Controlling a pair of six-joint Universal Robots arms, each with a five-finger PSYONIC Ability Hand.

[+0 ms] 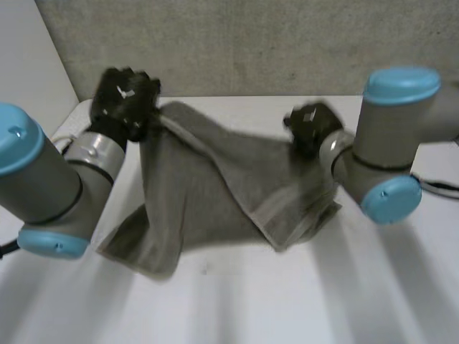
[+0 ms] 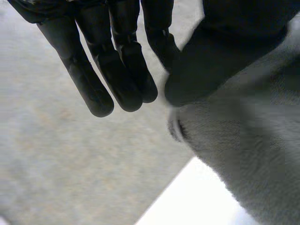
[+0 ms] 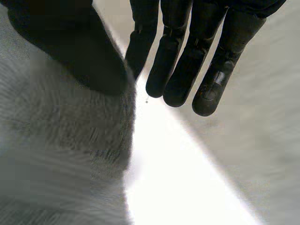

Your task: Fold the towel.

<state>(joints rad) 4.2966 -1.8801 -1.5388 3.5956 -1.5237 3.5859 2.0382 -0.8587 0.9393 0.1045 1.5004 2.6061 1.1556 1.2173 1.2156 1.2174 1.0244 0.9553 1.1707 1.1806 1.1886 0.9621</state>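
Towel hangs between my left hand and right hand, each pinching a far corner of it, its near edge resting on the table. I judge it's held up and spread so it can be laid over into a fold. Head view gives the towel's whole sag. Wrist views give the grips: thumb clamps cloth against one finger, other fingers straight and free.

The towel, pinched up along its far edge by the left hand and the right hand, hangs like a curtain across the middle of the table. The near stretch of the table lies bare. A grey wall closes off the far edge.
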